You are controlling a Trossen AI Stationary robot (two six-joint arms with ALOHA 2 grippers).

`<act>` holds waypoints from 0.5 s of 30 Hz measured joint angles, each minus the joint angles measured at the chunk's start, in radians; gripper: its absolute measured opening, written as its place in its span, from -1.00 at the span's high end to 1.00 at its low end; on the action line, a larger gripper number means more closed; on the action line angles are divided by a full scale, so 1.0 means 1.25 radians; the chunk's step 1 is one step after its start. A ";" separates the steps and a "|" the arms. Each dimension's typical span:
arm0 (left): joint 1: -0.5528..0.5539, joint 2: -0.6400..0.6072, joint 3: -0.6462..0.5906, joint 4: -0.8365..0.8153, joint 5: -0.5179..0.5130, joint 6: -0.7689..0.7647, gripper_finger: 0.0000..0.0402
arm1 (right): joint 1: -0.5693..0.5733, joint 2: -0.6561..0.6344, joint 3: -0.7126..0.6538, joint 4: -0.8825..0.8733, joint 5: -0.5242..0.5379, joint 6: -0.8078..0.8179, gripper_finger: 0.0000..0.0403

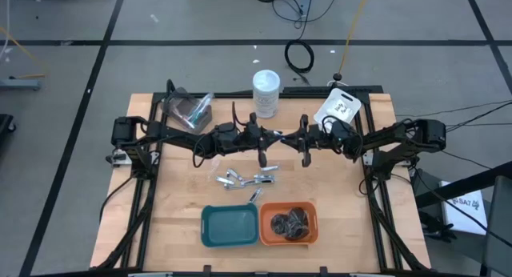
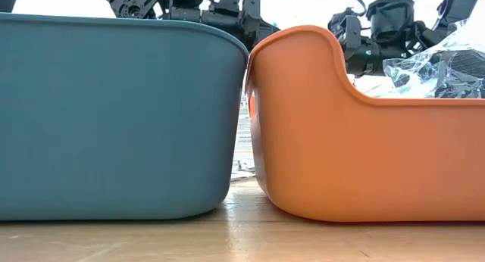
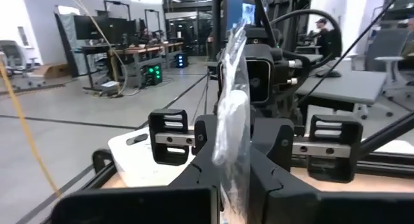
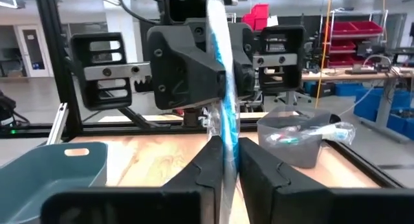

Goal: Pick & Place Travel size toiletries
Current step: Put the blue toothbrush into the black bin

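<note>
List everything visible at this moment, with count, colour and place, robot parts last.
teal tray: one, front centre of table, looks empty.
orange tray: one, touching the teal tray's right side, holding dark round bundles.
silver nail clippers: a few, loose on the wood behind the trays.
white-lidded jar: one, back centre.
clear container: one, back left, items inside.
white packet: one, black print, back right.
clear wrapped piece: one, pinched between both grippers mid-table.
left gripper: jaws shut on it.
right gripper: jaws shut on it.
</note>
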 joint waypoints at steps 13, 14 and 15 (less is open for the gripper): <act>-0.042 -0.223 0.000 -0.365 -0.506 0.176 0.96 | -0.014 -0.036 -0.001 -0.120 -0.003 0.066 0.09; -0.046 -0.242 -0.004 -0.407 -0.550 0.174 0.95 | -0.013 -0.042 -0.001 -0.132 -0.004 0.063 0.05; -0.046 -0.260 -0.005 -0.438 -0.592 0.168 0.93 | -0.012 -0.048 -0.001 -0.145 -0.004 0.055 0.01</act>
